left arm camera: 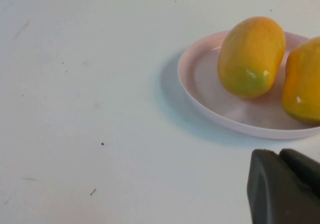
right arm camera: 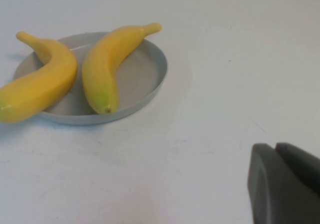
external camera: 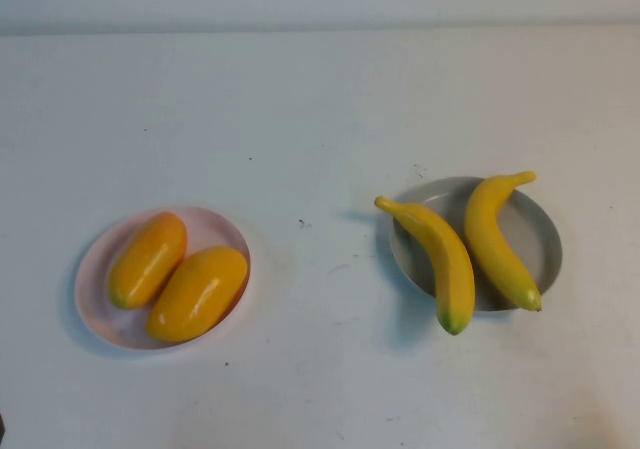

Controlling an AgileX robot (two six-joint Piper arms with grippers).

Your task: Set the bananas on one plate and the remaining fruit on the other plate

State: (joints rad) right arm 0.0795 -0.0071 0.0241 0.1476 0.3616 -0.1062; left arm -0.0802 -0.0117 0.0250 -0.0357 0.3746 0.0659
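Two yellow bananas [external camera: 436,261] [external camera: 494,239] lie on the grey plate [external camera: 538,231] at the right; one overhangs its near rim. Two orange-yellow oval fruits [external camera: 148,259] [external camera: 198,293] rest side by side on the pale pink plate [external camera: 222,227] at the left. In the left wrist view my left gripper [left arm camera: 280,154] is shut and holds nothing, apart from the pink plate [left arm camera: 200,79] and its fruits [left arm camera: 251,55] [left arm camera: 303,79]. In the right wrist view my right gripper [right arm camera: 275,148] is shut and empty, well clear of the grey plate [right arm camera: 150,69] and bananas [right arm camera: 111,59] [right arm camera: 44,84]. Neither arm shows in the high view.
The white table [external camera: 320,119] carries only the two plates, with a wide bare strip between them. A wall line runs along the table's far edge.
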